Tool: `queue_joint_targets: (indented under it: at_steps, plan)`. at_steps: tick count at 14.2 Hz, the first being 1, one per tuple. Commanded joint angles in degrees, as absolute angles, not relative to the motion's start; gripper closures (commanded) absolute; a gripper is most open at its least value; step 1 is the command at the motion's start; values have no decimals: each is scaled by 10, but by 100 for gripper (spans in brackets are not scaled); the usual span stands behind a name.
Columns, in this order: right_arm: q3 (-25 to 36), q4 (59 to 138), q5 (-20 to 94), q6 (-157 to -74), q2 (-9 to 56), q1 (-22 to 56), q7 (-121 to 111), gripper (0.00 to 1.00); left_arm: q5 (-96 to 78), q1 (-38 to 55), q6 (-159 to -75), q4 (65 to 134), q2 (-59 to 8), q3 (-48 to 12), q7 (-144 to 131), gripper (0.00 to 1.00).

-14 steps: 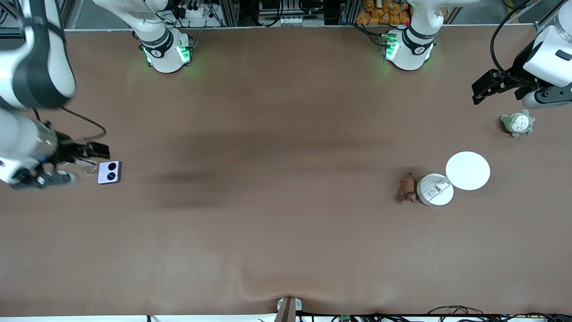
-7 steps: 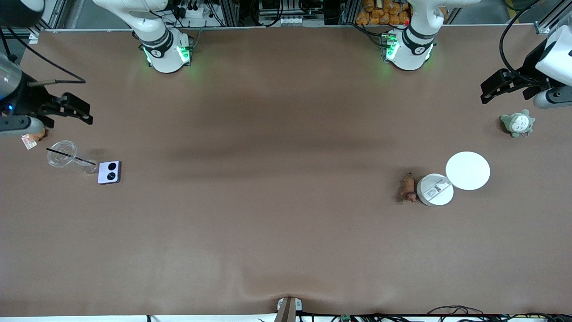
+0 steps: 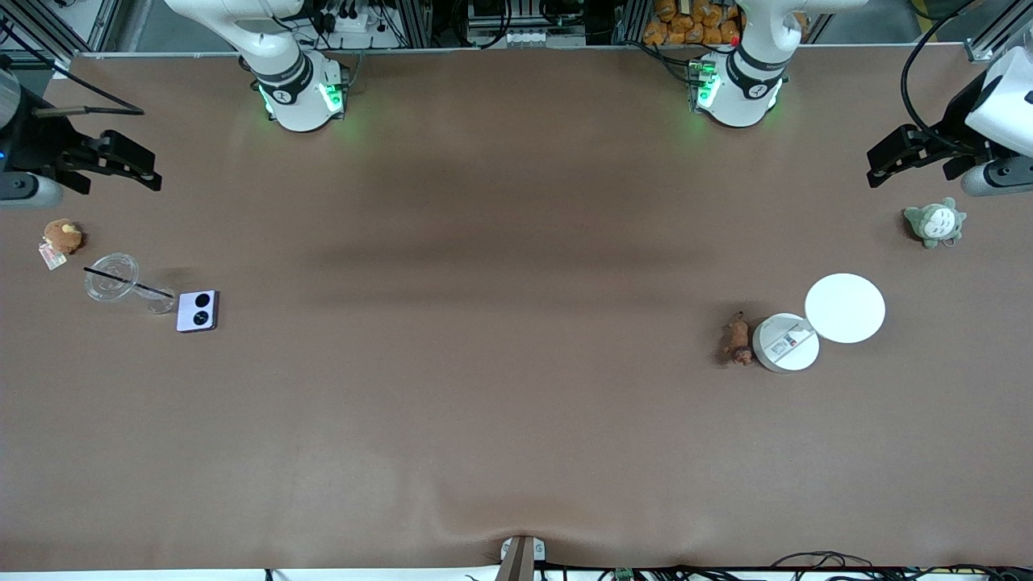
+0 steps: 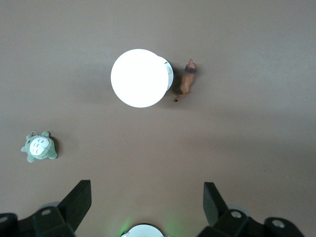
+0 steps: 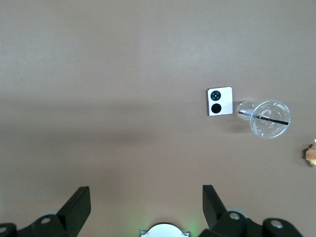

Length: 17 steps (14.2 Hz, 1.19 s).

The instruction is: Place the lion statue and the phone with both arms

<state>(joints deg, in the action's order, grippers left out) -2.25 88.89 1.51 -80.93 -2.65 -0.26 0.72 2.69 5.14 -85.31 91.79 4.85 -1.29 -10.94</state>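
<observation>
The lion statue (image 3: 735,340), a tiny orange-brown figurine, lies on the table beside a white round box (image 3: 785,342); it also shows in the left wrist view (image 4: 187,82). The lavender phone (image 3: 198,311) lies camera-side up beside a fallen clear cup (image 3: 119,280); it also shows in the right wrist view (image 5: 219,101). My left gripper (image 3: 894,158) is open and empty, raised over the table's edge at the left arm's end. My right gripper (image 3: 121,164) is open and empty, raised at the right arm's end.
A white round lid (image 3: 844,307) lies touching the box. A grey-green plush (image 3: 934,222) sits below the left gripper. A brown plush with a tag (image 3: 60,236) lies near the cup, which holds a black straw. Both arm bases (image 3: 300,93) stand along the top edge.
My right gripper has risen from beside the phone and cup up toward the table's top corner, uncovering the cup and brown plush. My left gripper shifted slightly outward. Objects have not moved.
</observation>
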Motion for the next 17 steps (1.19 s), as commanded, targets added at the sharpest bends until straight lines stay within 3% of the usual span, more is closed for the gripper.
queue_joint_targets:
  at_steps: [1, 17]
  plan:
    - [-14, 881, 18, -801, -28, 4, 17, 0, 17, 53, -851, 921, 55, -9, -101, 0]
    - [-7, 879, 20, -795, -30, -1, 17, 0, 17, 50, -847, 914, 48, -9, -100, 0]
